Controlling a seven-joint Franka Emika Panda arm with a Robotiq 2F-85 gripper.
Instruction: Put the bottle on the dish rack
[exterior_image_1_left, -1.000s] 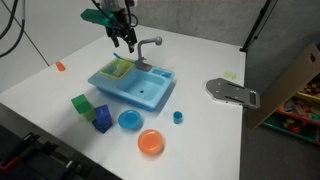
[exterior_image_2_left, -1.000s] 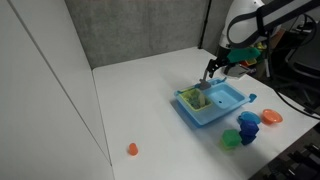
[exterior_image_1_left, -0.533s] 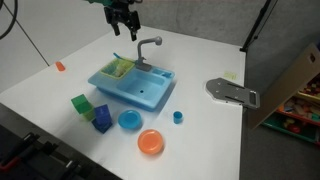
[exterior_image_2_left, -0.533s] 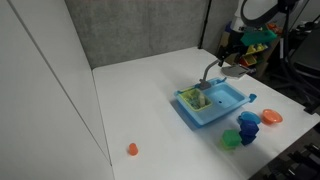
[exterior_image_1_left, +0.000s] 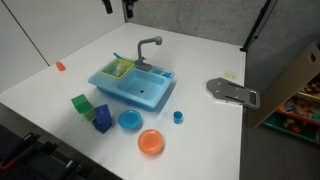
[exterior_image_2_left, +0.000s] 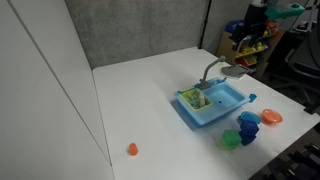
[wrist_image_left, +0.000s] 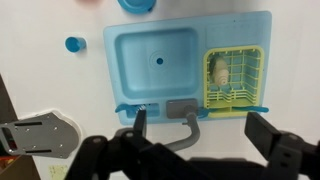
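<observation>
Two fingers (wrist_image_left: 276, 141) spread wide, gripping nothing, clear of the bench (wrist_image_left: 40, 70), bottle (wrist_image_left: 221, 72) lying in dish rack (wrist_image_left: 252, 60).

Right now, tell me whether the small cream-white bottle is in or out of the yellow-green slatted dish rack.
In: the wrist view shows the small cream-white bottle lying inside the yellow-green slatted dish rack.

bottle (wrist_image_left: 221, 71) is blurred; blue bowl (wrist_image_left: 137, 4) cut off at top.
</observation>
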